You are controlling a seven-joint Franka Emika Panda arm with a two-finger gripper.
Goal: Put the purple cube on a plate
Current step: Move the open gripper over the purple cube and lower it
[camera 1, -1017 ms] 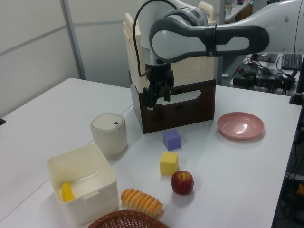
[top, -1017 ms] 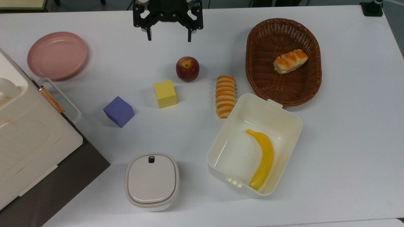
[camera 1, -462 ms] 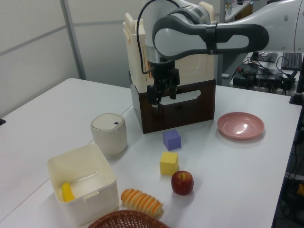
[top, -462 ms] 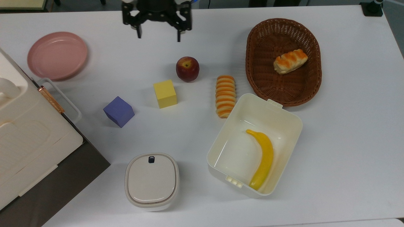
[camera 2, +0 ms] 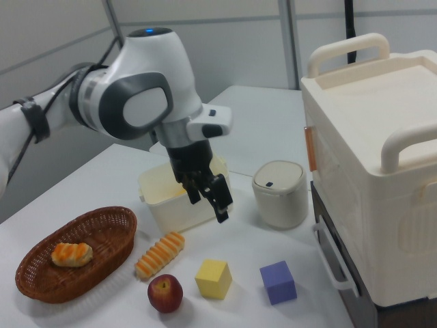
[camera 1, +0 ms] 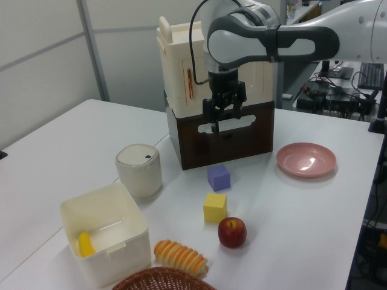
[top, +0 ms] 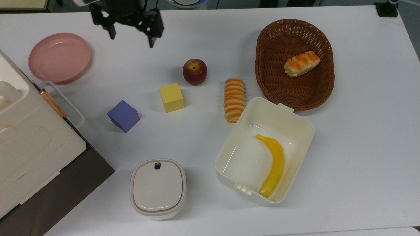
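The purple cube [top: 123, 115] [camera 1: 219, 177] [camera 2: 278, 281] rests on the white table, turned corner-on, near the brown-and-cream case. The pink plate [top: 59, 57] [camera 1: 306, 159] lies bare at the top view's upper left. My gripper [top: 132, 39] [camera 1: 222, 124] [camera 2: 208, 205] hangs open and holds nothing, high above the table. In the top view it is to the right of the plate and well above the cube. A yellow cube [top: 171, 97] sits to the purple cube's right in the top view.
A red apple [top: 195, 71], a striped bread roll [top: 234, 100], a wicker basket [top: 272, 78] with a pastry, an open white box [top: 295, 118] with a banana, and a lidded white pot [top: 158, 187] stand on the table. The large case [top: 36, 157] fills the top view's left.
The gripper has moved toward the top view's left, closer to the plate, and has turned slightly. It stays open. The objects on the table have not moved.
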